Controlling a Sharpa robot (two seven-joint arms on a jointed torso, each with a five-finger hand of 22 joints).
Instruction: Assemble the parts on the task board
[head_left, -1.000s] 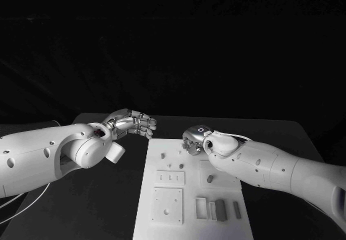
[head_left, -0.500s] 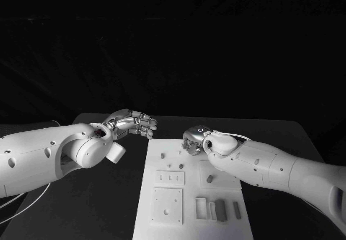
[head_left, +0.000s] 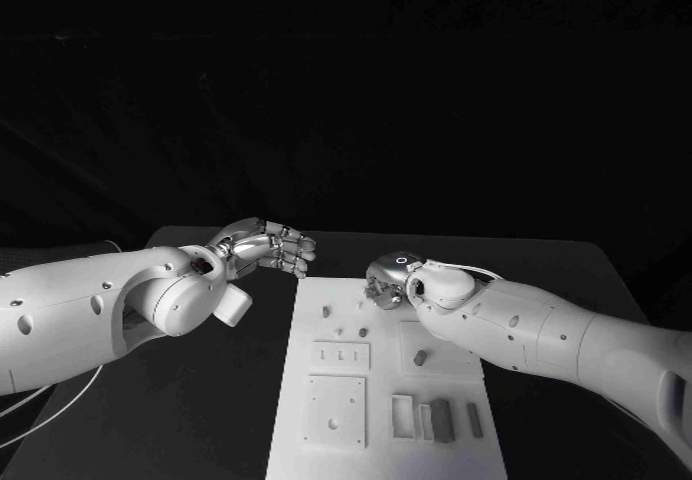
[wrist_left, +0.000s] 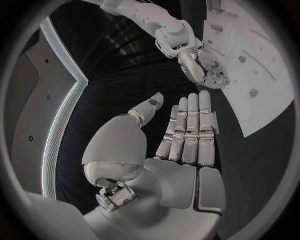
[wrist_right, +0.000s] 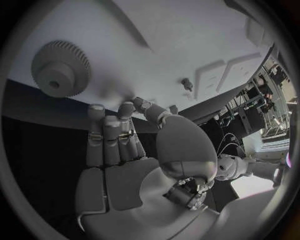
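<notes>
- Left hand (head_left: 267, 248): raised above the black table (head_left: 173, 420), just left of the task board's (head_left: 325, 462) far-left corner; fingers (wrist_left: 190, 130) extended side by side, nothing grasped.
- Right hand (head_left: 387, 281): lowered over the board's far end, fingers curled, empty.
- Gear (wrist_right: 60, 69): flat on the board, just beyond the right fingertips, not touched.
- Small parts (head_left: 420, 357): mid-board and far end.

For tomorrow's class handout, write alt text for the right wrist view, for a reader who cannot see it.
The robot's right hand, fingers curled and holding nothing, hovers over the edge of a white task board. A toothed gear lies on the board just beyond the fingertips, and a small peg stands farther along.
</notes>
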